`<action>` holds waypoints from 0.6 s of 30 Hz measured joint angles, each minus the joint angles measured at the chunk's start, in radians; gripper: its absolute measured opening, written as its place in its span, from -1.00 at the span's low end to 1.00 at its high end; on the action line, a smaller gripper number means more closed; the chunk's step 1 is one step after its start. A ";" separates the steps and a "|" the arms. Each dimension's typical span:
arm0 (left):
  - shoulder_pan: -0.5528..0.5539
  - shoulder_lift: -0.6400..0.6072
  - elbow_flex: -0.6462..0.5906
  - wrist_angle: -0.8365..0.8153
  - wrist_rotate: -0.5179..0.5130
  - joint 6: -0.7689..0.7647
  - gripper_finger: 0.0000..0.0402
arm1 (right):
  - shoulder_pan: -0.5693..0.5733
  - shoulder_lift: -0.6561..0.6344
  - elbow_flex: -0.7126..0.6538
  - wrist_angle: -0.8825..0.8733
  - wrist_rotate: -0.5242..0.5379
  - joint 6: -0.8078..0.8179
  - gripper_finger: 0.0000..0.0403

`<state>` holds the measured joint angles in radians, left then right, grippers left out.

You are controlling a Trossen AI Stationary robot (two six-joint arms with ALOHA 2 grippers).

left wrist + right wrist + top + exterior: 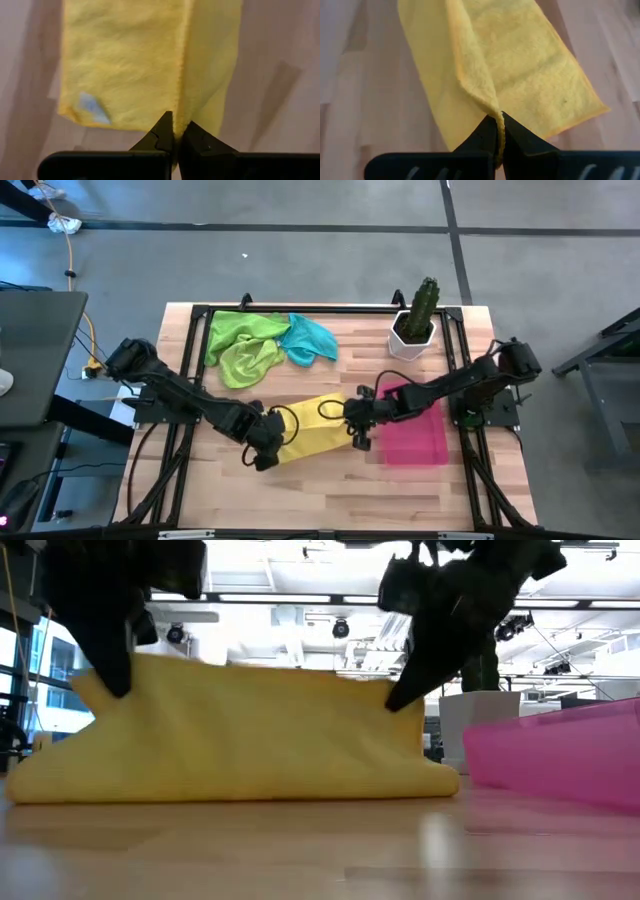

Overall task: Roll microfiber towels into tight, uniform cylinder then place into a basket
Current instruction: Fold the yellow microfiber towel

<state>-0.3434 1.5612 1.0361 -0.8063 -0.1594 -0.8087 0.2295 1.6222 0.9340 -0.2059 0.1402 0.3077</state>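
Observation:
A yellow microfiber towel [312, 426] lies on the wooden table between my two grippers. In the low view it stands as a sagging sheet [240, 730] with its lower fold on the table. My left gripper [267, 450] is shut on its left end, and my right gripper [358, 430] is shut on its right end. Two lime green towels [240, 345] and a teal one [312, 340] lie heaped at the table's far side. The pink basket [420, 442] sits on the table just right of my right gripper. My left gripper pinches a hemmed edge of the yellow towel [182, 116] between its two fingertips, coming steeply from above. The held edge is raised [112, 680] while the towel's lower part lies on the table. The cloth sags slackly toward the other gripper. My right gripper pinches a folded-over hemmed edge of the towel [496, 111] between its fingertips, slanting down from the table's right. That corner is lifted [392, 700], the cloth below it hangs to the table, and a fold runs away from the fingers.
A white pot with a green cactus [415, 325] stands at the far right, behind the basket. A black frame [300, 308] runs around the table's edges. Bare wood [330, 490] lies between the towel and the near edge.

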 joint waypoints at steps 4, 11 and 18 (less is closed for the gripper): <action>0.031 0.000 -0.029 -0.002 -0.009 0.000 -1.00 | -0.038 0.021 0.000 0.009 0.000 -0.004 -1.00; 0.087 0.000 -0.073 0.005 0.016 0.023 -1.00 | -0.086 0.032 0.000 0.030 0.000 -0.064 -1.00; 0.143 0.000 -0.119 0.040 0.057 0.061 -1.00 | -0.127 0.067 0.000 0.065 0.000 -0.077 -1.00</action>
<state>-0.2001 1.5616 0.9167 -0.7659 -0.1021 -0.7472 0.1030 1.6890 0.9340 -0.1406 0.1402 0.2306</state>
